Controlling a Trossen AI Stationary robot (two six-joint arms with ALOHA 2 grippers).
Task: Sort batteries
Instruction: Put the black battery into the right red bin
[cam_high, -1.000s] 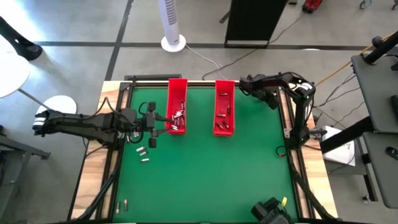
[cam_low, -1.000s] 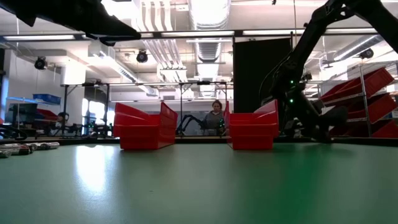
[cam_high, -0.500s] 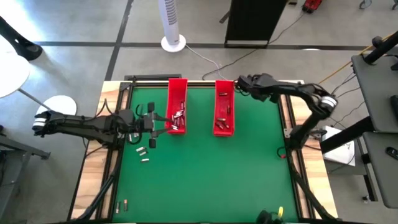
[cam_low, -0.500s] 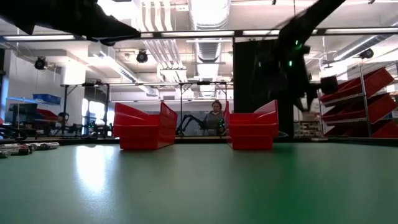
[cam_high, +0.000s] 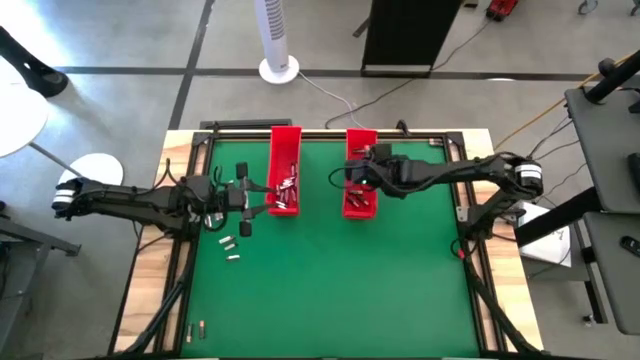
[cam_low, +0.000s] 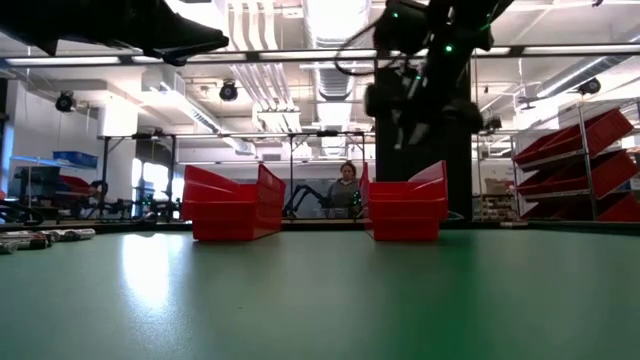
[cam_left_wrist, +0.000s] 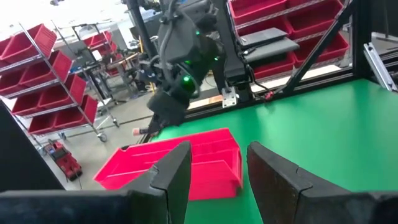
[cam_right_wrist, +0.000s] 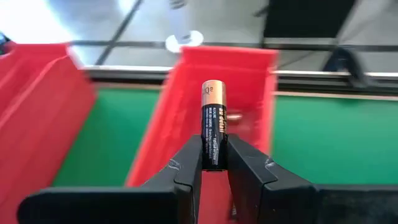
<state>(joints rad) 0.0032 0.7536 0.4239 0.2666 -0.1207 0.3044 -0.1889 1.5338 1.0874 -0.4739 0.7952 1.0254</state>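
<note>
two red trays (cam_high: 286, 168), two arms (cam_high: 130, 200)

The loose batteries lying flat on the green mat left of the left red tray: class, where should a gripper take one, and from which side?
Grip a loose battery across its round middle, coming straight down from above. Each lies flat on the mat with bare mat showing around it, so the fingers can straddle the cylinder. The left gripper hovers nearest; the right gripper already holds a battery.

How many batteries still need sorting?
Done: both red trays already hold batteries. In hand: the right gripper grips one battery above the right tray. Left: about five loose batteries on the mat near the left gripper, whose jaws are open.
</note>
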